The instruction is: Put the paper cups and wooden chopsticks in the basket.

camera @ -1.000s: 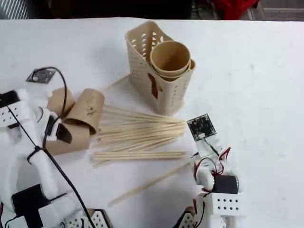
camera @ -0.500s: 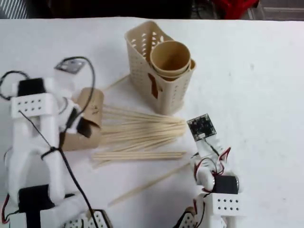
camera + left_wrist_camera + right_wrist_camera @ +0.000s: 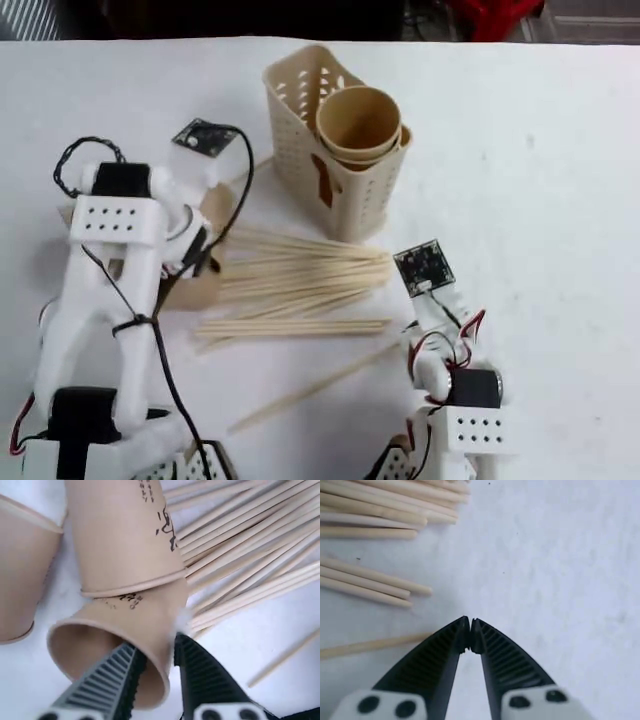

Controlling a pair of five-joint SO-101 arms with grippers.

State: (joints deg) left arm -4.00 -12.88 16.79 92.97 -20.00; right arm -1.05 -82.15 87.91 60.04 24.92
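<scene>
Left gripper [image 3: 156, 649] is open around the wall of a paper cup [image 3: 125, 630] at its mouth. One finger is inside the rim and the other outside, with the wall in the open gap between them. That paper cup lies on its side, mouth toward the gripper and base pointing away. A second cup [image 3: 125, 535] rests across its far end, and a third cup [image 3: 20, 580] lies just beside both.

All three cups lie near the basket [image 3: 300, 150], on the left arm's side of it. The basket stands upright and holds nested cups [image 3: 358, 122]. The chopsticks [image 3: 300, 275] lie in a loose pile at the foot of the basket, between the two arms. Their long axis runs from the cups toward the right arm. A stray chopstick [image 3: 310, 390] lies farther from the basket.

Right gripper [image 3: 470, 632] has its tips pressed together on nothing, low over the table [image 3: 540, 180] just beside the chopstick ends.

Judgement: the left arm is nearer the cups. The basket opening faces up and the cup at the left gripper lies flat, so the cup must be raised and turned base-down before nesting.
</scene>
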